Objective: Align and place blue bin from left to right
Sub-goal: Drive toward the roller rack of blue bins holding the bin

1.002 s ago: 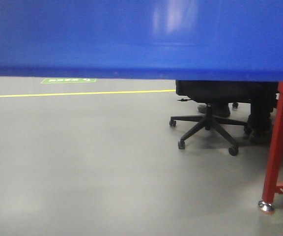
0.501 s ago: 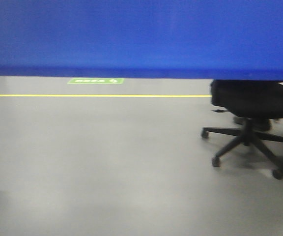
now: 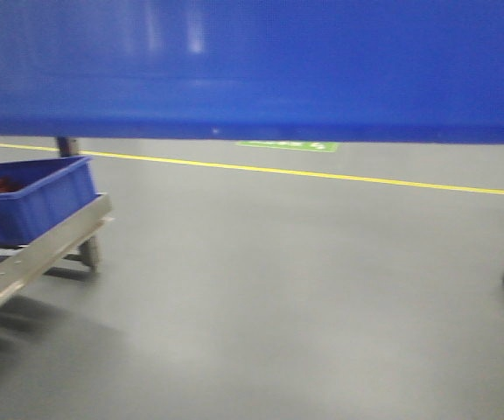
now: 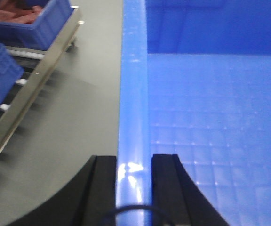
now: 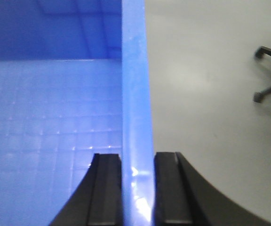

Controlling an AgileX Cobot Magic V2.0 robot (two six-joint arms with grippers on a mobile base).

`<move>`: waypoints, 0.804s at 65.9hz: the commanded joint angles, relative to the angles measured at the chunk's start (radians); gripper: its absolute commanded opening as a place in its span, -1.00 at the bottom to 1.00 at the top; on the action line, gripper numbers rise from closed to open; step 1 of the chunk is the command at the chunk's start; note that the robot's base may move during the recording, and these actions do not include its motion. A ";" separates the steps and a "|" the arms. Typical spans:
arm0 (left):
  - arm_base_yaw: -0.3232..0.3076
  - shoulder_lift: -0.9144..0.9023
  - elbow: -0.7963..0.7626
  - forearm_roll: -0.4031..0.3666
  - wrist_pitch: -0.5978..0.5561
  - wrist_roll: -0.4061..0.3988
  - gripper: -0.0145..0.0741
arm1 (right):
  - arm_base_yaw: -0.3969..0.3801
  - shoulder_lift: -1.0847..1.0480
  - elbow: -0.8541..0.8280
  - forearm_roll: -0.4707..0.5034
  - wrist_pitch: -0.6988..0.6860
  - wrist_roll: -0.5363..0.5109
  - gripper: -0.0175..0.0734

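The blue bin [image 3: 252, 70] fills the top third of the front view, its smooth side wall hanging above the grey floor. In the left wrist view my left gripper [image 4: 134, 162] is shut on the bin's left rim [image 4: 134, 94], one black finger on each side of the wall. My right gripper [image 5: 138, 160] is shut on the bin's right rim [image 5: 135, 84] in the same way. Both wrist views look down into the bin's gridded floor [image 4: 211, 132], which holds nothing.
A metal roller rack [image 3: 33, 254] stands at the left with a smaller deep-blue bin [image 3: 29, 197] holding red items. The same rack [image 4: 36, 84] runs beside the left rim with further small bins [image 4: 29, 21]. A chair base [image 5: 269, 70] is at the right; a yellow line [image 3: 322, 173] crosses the floor.
The view has swung left: the chair and red frame have slid out to the right, and the roller rack with a small bin has come in at the left. The bin stays held.
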 commanded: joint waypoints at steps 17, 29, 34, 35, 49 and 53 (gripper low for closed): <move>-0.018 -0.007 -0.008 0.029 -0.087 -0.004 -0.92 | 0.006 -0.011 -0.008 -0.008 -0.102 0.005 -0.77; -0.018 -0.007 -0.008 0.029 -0.087 -0.004 -0.92 | 0.006 -0.011 -0.008 -0.008 -0.102 0.005 -0.77; -0.018 -0.007 -0.008 0.029 -0.087 -0.004 -0.92 | 0.006 -0.011 -0.008 -0.008 -0.102 0.005 -0.77; -0.018 -0.007 -0.008 0.029 -0.087 -0.004 -0.92 | 0.006 -0.011 -0.008 -0.008 -0.102 0.005 -0.77; -0.018 -0.007 -0.008 0.031 -0.087 -0.004 -0.92 | 0.006 -0.011 -0.008 -0.008 -0.102 0.005 -0.77; -0.018 -0.007 -0.008 0.031 -0.087 -0.004 -0.92 | 0.006 -0.011 -0.008 -0.008 -0.102 0.005 -0.77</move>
